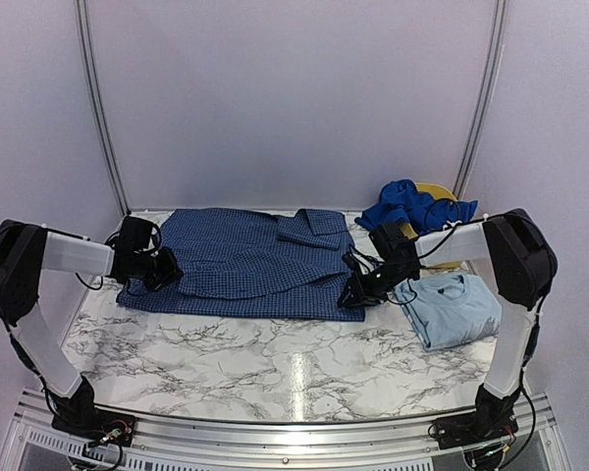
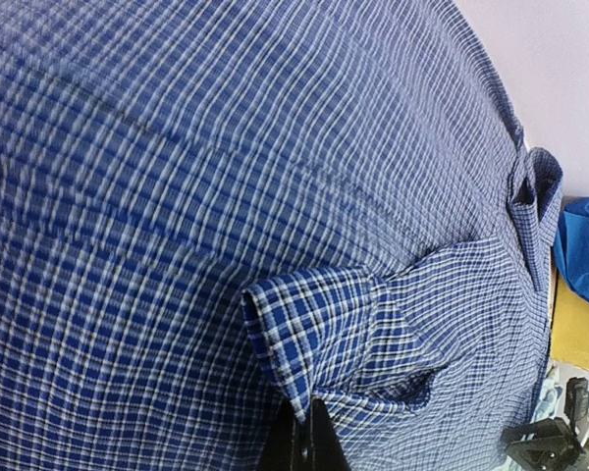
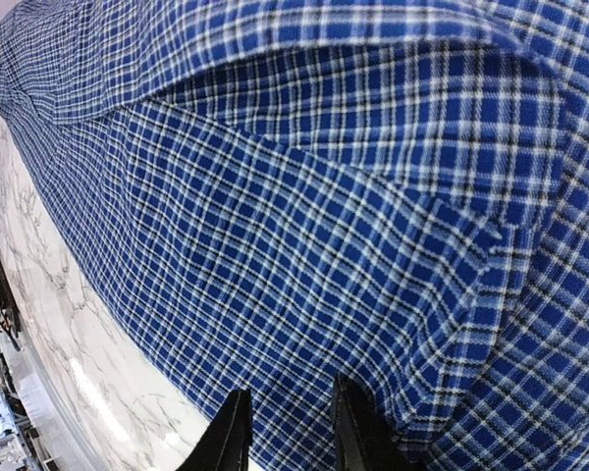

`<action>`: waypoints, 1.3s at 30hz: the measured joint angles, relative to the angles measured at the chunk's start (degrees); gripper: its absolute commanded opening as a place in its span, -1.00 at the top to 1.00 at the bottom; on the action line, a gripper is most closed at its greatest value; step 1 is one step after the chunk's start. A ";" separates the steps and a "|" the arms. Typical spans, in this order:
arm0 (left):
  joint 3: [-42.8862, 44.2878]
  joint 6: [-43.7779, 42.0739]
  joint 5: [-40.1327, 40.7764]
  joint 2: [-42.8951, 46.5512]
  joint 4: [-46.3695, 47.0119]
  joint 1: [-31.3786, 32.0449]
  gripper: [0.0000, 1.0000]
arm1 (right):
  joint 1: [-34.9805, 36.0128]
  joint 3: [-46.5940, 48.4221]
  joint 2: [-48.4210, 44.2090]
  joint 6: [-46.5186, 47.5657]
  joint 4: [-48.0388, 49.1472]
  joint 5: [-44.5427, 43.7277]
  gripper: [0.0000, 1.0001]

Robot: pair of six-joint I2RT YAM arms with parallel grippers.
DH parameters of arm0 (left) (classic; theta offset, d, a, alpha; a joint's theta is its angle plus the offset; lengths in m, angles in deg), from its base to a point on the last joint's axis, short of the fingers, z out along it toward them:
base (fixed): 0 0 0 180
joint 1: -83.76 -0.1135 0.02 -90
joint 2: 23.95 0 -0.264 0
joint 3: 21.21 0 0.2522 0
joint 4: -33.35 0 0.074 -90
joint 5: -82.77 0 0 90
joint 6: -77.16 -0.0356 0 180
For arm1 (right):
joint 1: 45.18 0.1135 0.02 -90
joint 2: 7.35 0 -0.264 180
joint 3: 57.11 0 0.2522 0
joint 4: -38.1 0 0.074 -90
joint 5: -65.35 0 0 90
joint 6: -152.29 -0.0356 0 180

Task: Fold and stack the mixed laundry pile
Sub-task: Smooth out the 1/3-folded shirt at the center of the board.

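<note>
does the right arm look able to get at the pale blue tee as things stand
Probably yes: the pale blue tee lies uncovered just beside the right gripper, with nothing between them, though the gripper sits at the edge of the check shirt.

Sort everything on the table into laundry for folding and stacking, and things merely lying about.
Laundry for the job:
- checked shirt, spread out flat
- pale blue T-shirt, folded
- royal-blue garment, crumpled

Lying about:
- yellow basket, partly hidden by the royal-blue garment
</note>
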 measured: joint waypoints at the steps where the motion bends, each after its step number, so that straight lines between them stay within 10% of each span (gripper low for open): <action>1: 1.07 -1.09 0.83 0.17 -1.38 0.00 1.00 | -0.07 0.00 0.00 0.09 0.00 -0.13 0.43; 4: 4.26 -5.25 4.07 0.72 -6.01 0.00 1.00 | -0.39 0.00 0.00 0.31 -0.07 -0.15 0.44; 9: 8.66 -11.69 11.19 0.74 -13.68 0.00 0.06 | -0.52 0.00 -0.17 0.85 -0.55 0.28 0.43; 15: 13.68 -17.57 17.81 0.68 -22.08 -0.42 -0.41 | -0.55 1.64 -3.23 2.16 -3.89 2.56 0.39; 30: 27.52 -21.49 14.99 -15.23 -26.21 -0.63 -0.29 | 0.17 22.91 13.97 0.74 -2.78 0.15 0.40; 39: 12.00 -15.23 15.37 -7.17 -24.30 -0.33 -0.12 | 1.51 19.37 13.60 3.39 -2.03 -0.85 0.42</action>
